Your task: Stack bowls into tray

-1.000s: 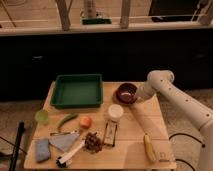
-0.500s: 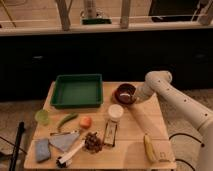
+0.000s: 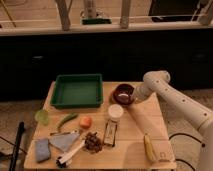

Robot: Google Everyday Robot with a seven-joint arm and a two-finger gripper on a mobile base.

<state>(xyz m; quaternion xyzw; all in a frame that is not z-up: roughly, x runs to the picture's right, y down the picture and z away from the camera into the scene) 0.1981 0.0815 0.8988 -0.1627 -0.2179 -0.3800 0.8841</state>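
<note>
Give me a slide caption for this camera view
Robot gripper at the dark brown bowl beside the green tray, on a wooden table.

Light wooden table (image 3: 135, 120), dark cabinet fronts behind, pale railing above, beige floor, gripper (image 3: 134, 97) over table

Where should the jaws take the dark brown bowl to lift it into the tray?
Take the dark brown bowl by its right rim, coming from the right, where the gripper already sits. It stands upright and shallow, so the thin rim is likely the only part that fits. The green tray lies to its left.
</note>
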